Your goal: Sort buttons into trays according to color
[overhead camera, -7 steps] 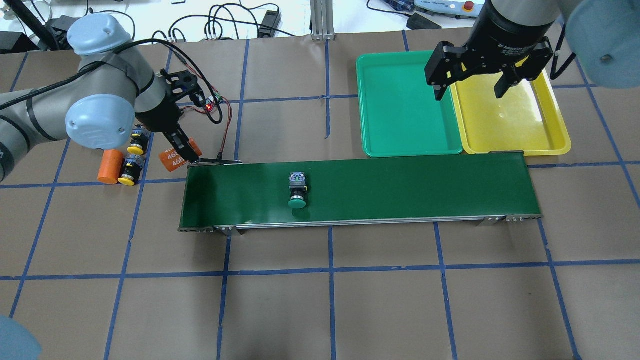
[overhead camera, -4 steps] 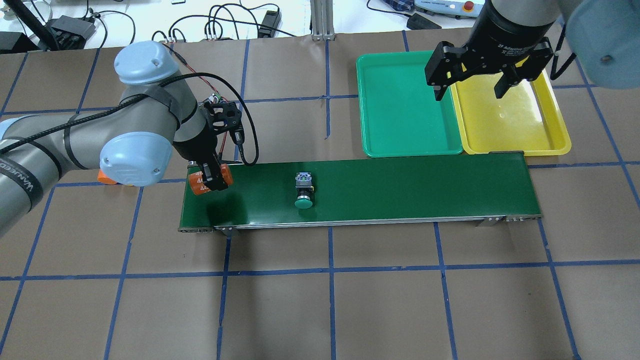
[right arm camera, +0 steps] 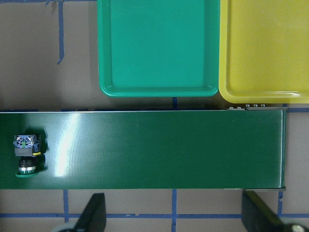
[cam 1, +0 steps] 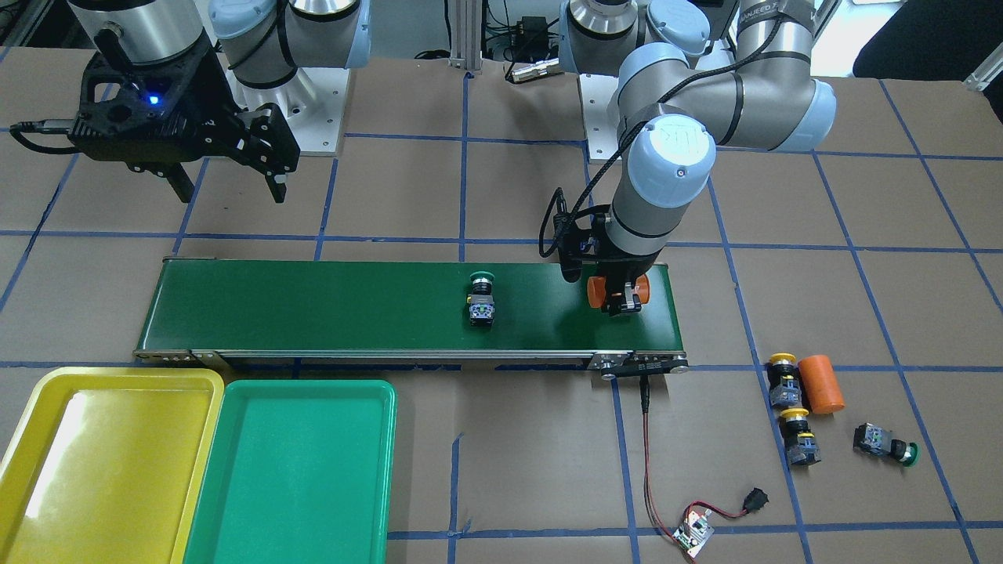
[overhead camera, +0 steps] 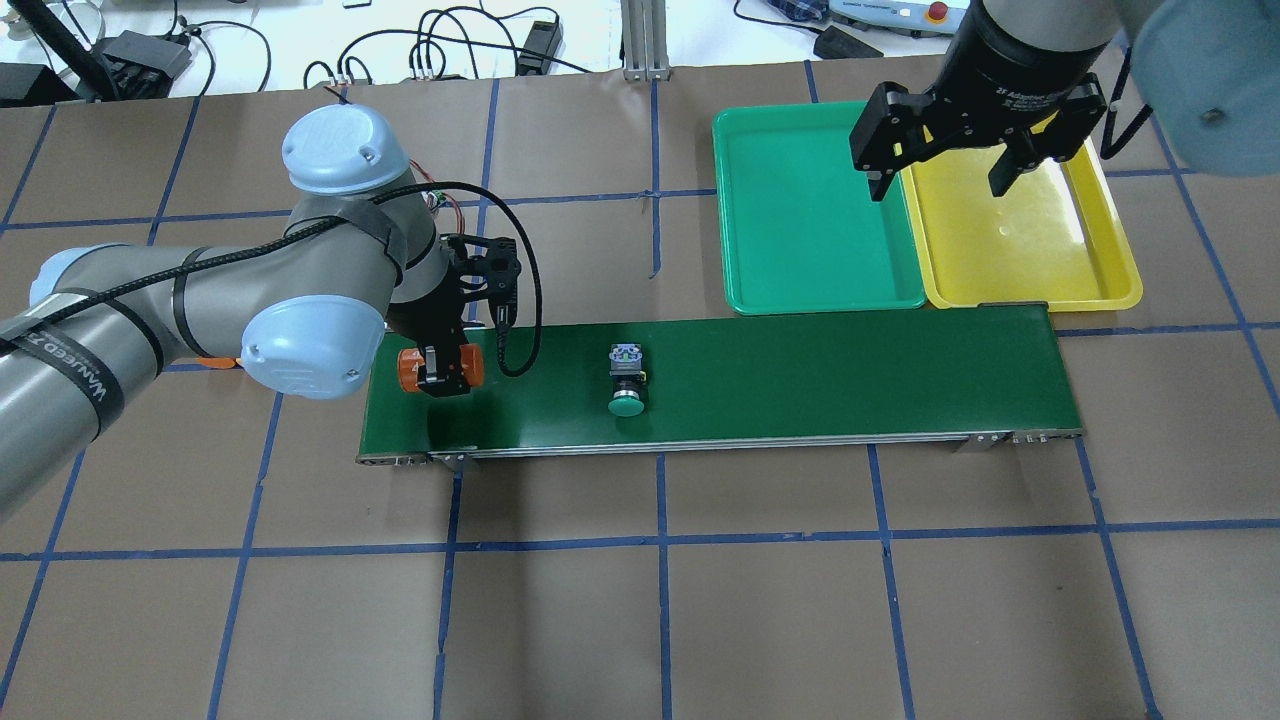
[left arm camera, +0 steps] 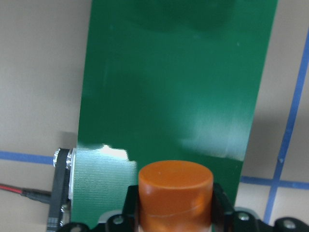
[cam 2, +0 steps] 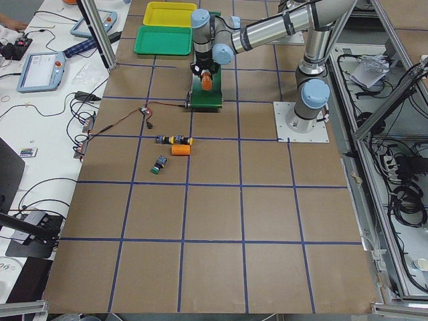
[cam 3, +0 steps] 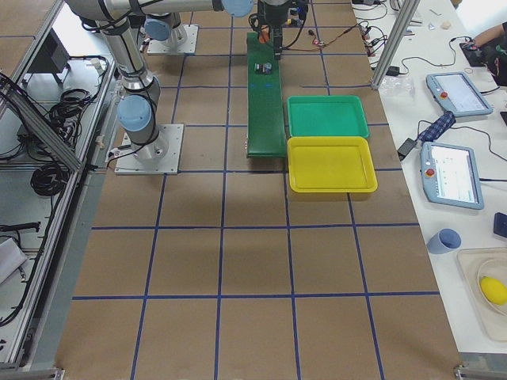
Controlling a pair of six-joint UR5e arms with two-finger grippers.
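Over one end of the long dark-green conveyor belt (overhead camera: 800, 380), our left hand (overhead camera: 437, 372) grasps a smooth orange cylinder (left arm camera: 175, 186); our right hand (overhead camera: 940, 188) hangs released.

Yellow tray (cam 1: 117, 486) and green tray (cam 1: 290, 478) cut by front view's lower edge.
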